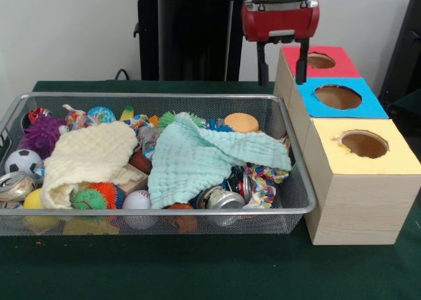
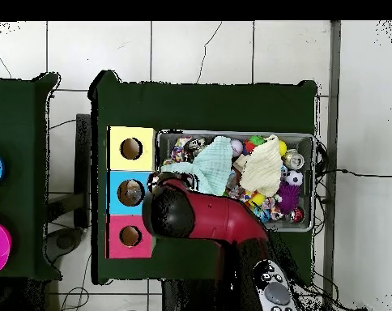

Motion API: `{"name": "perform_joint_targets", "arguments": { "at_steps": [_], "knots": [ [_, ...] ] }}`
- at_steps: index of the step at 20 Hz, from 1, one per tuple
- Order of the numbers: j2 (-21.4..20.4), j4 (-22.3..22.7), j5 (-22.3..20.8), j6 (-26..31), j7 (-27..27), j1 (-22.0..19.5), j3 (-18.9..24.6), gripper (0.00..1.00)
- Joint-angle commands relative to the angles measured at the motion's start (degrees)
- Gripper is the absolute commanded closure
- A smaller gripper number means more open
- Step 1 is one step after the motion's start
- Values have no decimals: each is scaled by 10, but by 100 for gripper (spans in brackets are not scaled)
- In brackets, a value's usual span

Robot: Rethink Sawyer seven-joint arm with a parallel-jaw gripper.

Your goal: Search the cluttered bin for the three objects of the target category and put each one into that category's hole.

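A: Where does the clutter sit?

B: In the wire mesh bin (image 1: pixel 289 211) on the green table (image 1: pixel 197 274). A mint cloth (image 1: pixel 197 156) is draped over the middle of the pile, and a cream cloth (image 1: pixel 89 156) lies to its left in the front view. Around them I can pick out a baseball (image 1: pixel 137 200), a soccer ball (image 1: pixel 23 160), a purple spiky ball (image 1: pixel 43 132) and a metal can (image 1: pixel 222 197).

A: And the holes?

B: Just beside the bin stands a wooden box with three coloured tops, each with a round hole: the yellow top (image 1: pixel 388 158) nearest, the blue top (image 1: pixel 365 106) in the middle, the red top (image 1: pixel 339 66) farthest.

A: The gripper?

B: The gripper (image 1: pixel 283 63) hangs above the edge of the bin, beside the blue top, its two dark fingers (image 1: pixel 302 62) spread apart and empty, touching nothing.
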Motion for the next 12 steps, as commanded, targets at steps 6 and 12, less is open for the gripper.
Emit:
{"name": "perform_joint_targets", "arguments": {
  "at_steps": [6,12],
  "knots": [
    [69,-56,-110,19,15,-9,-66,0],
    [69,-54,-156,10,8,-27,-80,0]
  ]
}}
